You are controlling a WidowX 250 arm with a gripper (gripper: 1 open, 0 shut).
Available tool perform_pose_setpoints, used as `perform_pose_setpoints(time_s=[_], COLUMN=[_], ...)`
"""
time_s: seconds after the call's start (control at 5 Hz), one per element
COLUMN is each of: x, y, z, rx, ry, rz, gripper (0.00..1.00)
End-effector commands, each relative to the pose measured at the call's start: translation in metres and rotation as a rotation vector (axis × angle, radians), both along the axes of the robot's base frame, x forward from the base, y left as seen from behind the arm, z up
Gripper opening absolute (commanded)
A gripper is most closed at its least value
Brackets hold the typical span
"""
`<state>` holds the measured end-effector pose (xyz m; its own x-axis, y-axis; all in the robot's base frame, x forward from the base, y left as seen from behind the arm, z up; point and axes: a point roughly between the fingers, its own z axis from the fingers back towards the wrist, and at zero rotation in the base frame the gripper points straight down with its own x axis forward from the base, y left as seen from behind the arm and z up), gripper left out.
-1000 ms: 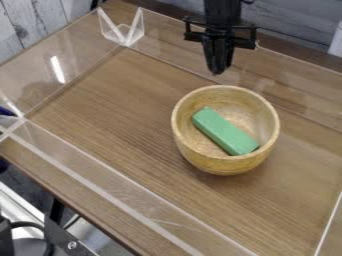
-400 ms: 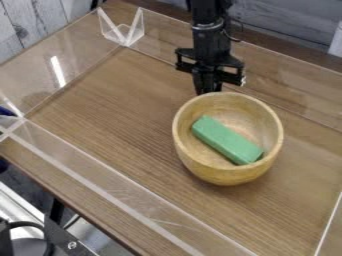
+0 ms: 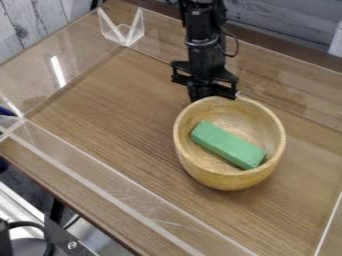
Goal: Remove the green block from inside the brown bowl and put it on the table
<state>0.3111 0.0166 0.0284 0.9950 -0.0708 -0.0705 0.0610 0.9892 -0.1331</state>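
The green block [image 3: 229, 145] lies flat and slanted inside the brown bowl [image 3: 201, 160], which sits right of centre on the table [image 3: 107, 120]. My black gripper [image 3: 203, 93] points straight down with its jaws shut and nothing between them. Its tips stand at the bowl's far rim, just behind and to the left of the block. Whether the tips touch the rim is unclear from this angle.
Low clear acrylic walls [image 3: 80, 195] edge the tabletop on all sides. A clear folded bracket [image 3: 123, 27] stands at the far left corner. Bare wood stretches left of and in front of the bowl.
The gripper has come down and toward the camera, from above and behind the bowl to its far rim. The bowl has shifted slightly toward the lower right, and the block has turned a little inside it.
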Motion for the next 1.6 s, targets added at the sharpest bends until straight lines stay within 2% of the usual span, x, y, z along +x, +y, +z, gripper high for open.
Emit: perform_pose_setpoints(time_s=[0.0,0.2,0.6,1.2,1.4], x=[0.016,0.022,0.021,0.03,0.037], y=[-0.001,-0.001,-0.001,-0.007,-0.012], z=[0.026,0.031,0.022,0.009,0.002], rx=[0.033,0.053,0.004,0.056,0.081], ry=[-0.1,-0.122,-0.177,-0.151,-0.145], rz=[-0.01,-0.012,0.01,-0.103,-0.086], gripper=[0.0,0.0,0.0,0.0,0.0])
